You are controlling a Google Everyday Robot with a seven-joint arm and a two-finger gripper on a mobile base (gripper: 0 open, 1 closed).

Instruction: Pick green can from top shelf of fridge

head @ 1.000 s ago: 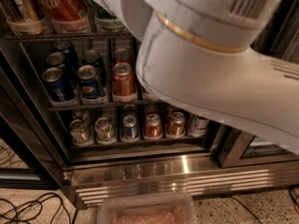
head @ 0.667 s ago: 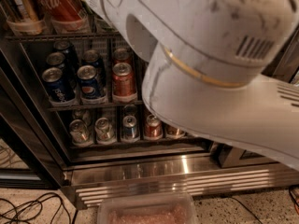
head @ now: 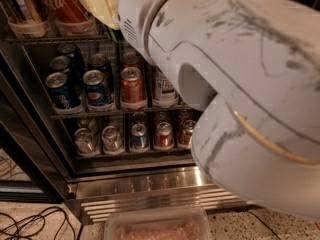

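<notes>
Camera view: the big white arm (head: 240, 84) hogs the frame. The gripper is hidden behind it up top, so can't tell its state. Green can (head: 97, 1) peeks out top centre on the top shelf (head: 55, 38) of the fridge (head: 30, 149). Steel grille (head: 150, 194) and speckled floor (head: 20, 210) with black cables (head: 37, 219) sit below.

I am facing a commercial drinks fridge (head: 30, 149) such as stands in an office pantry, canteen or shop; which of these, I cannot tell. Its wire racks (head: 100, 113) hold rows of soda cans (head: 95, 86) above a steel base grille (head: 150, 196), on speckled floor (head: 20, 209) with loose cables (head: 30, 226) at the near left. My gripper (head: 97, 1) is up at the top shelf (head: 55, 38), left of my white arm (head: 240, 84).
</notes>
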